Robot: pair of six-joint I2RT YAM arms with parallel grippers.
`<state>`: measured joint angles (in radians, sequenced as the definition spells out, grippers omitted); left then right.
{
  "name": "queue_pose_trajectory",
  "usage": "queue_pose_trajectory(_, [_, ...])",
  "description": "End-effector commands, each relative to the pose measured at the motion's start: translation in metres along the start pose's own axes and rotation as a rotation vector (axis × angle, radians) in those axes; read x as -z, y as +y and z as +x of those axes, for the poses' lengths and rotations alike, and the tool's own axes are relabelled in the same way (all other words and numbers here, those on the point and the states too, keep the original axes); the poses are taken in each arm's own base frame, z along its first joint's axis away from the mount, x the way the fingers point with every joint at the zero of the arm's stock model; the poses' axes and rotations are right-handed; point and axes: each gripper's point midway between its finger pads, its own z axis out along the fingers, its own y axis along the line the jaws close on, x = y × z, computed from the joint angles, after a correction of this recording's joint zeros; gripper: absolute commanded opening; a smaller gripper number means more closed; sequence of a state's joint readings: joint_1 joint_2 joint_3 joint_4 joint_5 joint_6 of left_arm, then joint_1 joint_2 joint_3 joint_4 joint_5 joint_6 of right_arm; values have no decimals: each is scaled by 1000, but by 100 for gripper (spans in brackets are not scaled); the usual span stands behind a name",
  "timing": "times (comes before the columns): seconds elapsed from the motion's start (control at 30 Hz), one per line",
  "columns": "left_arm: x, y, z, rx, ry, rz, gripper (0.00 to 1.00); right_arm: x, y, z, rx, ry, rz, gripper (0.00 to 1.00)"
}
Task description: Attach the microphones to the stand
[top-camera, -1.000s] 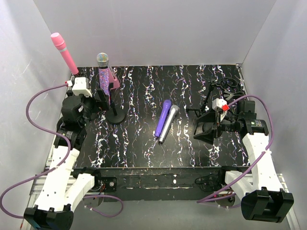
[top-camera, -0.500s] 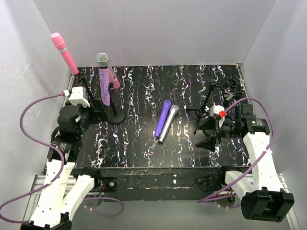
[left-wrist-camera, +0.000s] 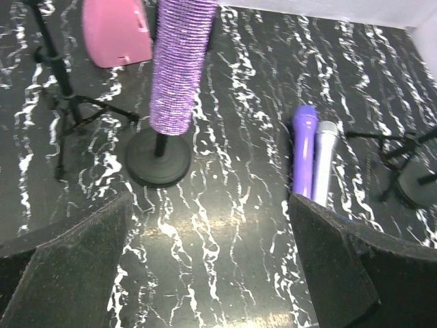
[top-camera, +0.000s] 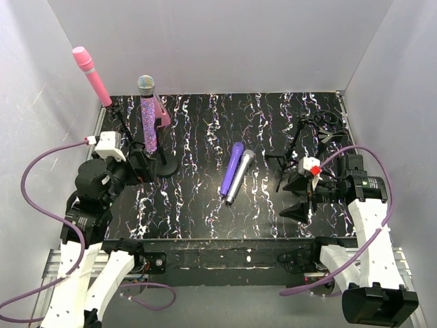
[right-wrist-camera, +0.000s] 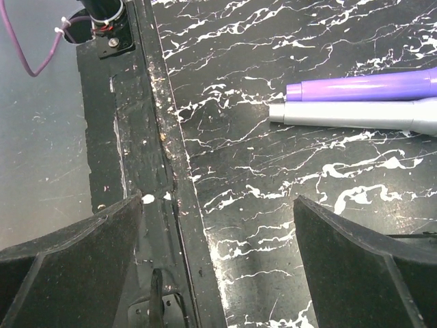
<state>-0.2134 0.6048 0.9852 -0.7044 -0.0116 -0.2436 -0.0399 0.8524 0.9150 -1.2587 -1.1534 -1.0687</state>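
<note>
The pink microphone (top-camera: 91,75) sits tilted on a thin tripod stand (top-camera: 121,126) at the far left. The glittery purple microphone (top-camera: 147,116) (left-wrist-camera: 181,68) stands upright on a round-base stand (top-camera: 164,166) (left-wrist-camera: 158,157). The plain purple microphone (top-camera: 231,168) (left-wrist-camera: 303,150) (right-wrist-camera: 369,87) and the silver-grey one (top-camera: 241,176) (left-wrist-camera: 324,160) (right-wrist-camera: 348,114) lie side by side mid-table. My left gripper (top-camera: 140,167) (left-wrist-camera: 210,225) is open and empty, just near-left of the round base. My right gripper (top-camera: 295,196) (right-wrist-camera: 218,225) is open and empty, right of the lying pair.
A pink wedge block (top-camera: 162,113) (left-wrist-camera: 116,31) lies behind the glittery microphone. Black tripod stands (top-camera: 300,143) (left-wrist-camera: 410,178) stand at the right, another (top-camera: 324,123) at the back right corner. The table's near edge rail (right-wrist-camera: 147,137) runs under my right gripper. White walls close in three sides.
My left gripper has drawn back toward the near edge, away from the glittery microphone, which stays upright on its stand. My right gripper has moved nearer the front edge.
</note>
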Motion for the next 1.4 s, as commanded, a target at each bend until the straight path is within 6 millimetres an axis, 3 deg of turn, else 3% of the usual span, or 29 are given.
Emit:
queue_pose_trajectory(0.0, [13, -32, -1, 10, 13, 172, 98, 4, 2, -5, -1, 10, 25, 98])
queue_pose_trajectory(0.17, [19, -57, 9, 38, 35, 321, 98, 7, 3, -4, -7, 33, 50, 98])
queue_pose_trajectory(0.6, [12, -94, 42, 156, 122, 559, 98, 10, 2, 1, -27, 57, 79, 98])
queue_pose_trajectory(0.93, [-11, -105, 75, 246, 319, 620, 98, 10, 0, 3, -46, 60, 79, 98])
queue_pose_trajectory(1.13, [-22, -106, 85, 229, 365, 629, 98, 9, -2, 4, -65, 53, 81, 98])
queue_pose_trajectory(1.37, [-33, -119, 112, 145, 443, 636, 98, 9, -5, 6, -84, 46, 89, 98])
